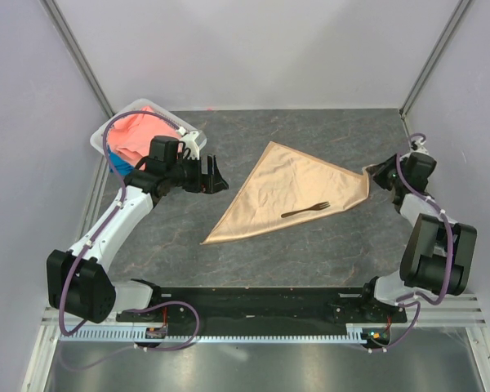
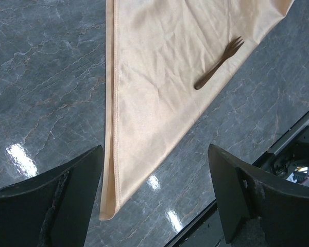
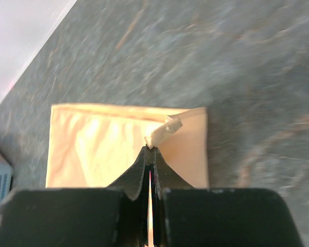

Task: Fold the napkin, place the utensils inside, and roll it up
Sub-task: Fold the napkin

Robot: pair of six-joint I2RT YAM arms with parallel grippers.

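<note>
The peach-gold napkin (image 1: 282, 188) lies folded into a triangle on the dark marble table, one point toward the near left. The dark brown fork (image 1: 305, 210) rests on its near right part, tines to the right. My right gripper (image 1: 369, 173) is at the napkin's right corner, shut on a bit of the corner hem (image 3: 162, 131), which stands lifted at its fingertips (image 3: 151, 149). My left gripper (image 1: 216, 178) hovers open left of the napkin, apart from it. In the left wrist view the napkin (image 2: 159, 77) and fork (image 2: 219, 63) lie beyond my open fingers (image 2: 82, 180).
A clear plastic bin (image 1: 106, 135) at the back left holds a coral-pink cloth (image 1: 139, 135) and a blue cloth (image 1: 122, 169). White walls close in the back and both sides. A black rail (image 1: 261, 298) runs along the near edge between the arm bases.
</note>
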